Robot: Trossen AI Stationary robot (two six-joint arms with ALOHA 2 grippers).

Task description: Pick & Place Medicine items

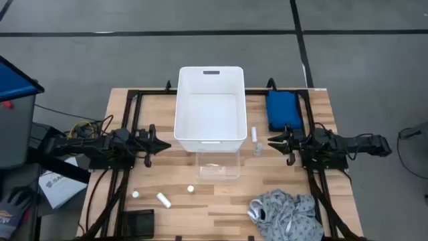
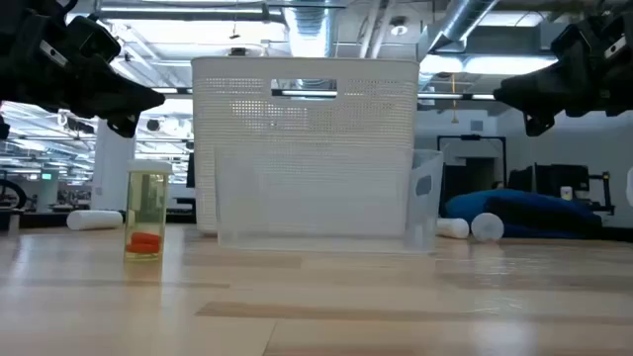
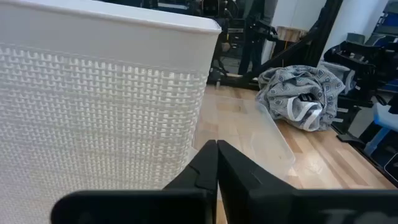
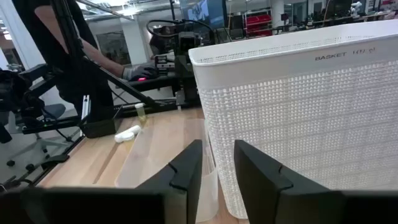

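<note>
The medicine items lie loose on the wooden table. Near its near-left part are a white cylinder [image 1: 164, 199] and two tiny round bottles [image 1: 136, 194] [image 1: 190, 189]. A further cylinder [image 1: 254, 133] and a small bottle [image 1: 257, 148] lie right of the white bin [image 1: 209, 107]. In the low view one small clear bottle [image 2: 145, 213] stands upright. My left gripper [image 1: 164, 144] hangs shut above the table, left of the bin's near corner. My right gripper [image 1: 271, 141] hangs to the bin's right, its fingers [image 4: 186, 165] a little apart, empty.
A clear plastic container [image 1: 219, 164] stands against the bin's near wall. The blue padded pouch [image 1: 283, 109] lies at the far right, and the grey patterned cloth [image 1: 284, 213] is heaped at the near right edge. A person [image 4: 56, 43] stands beyond the table's left side.
</note>
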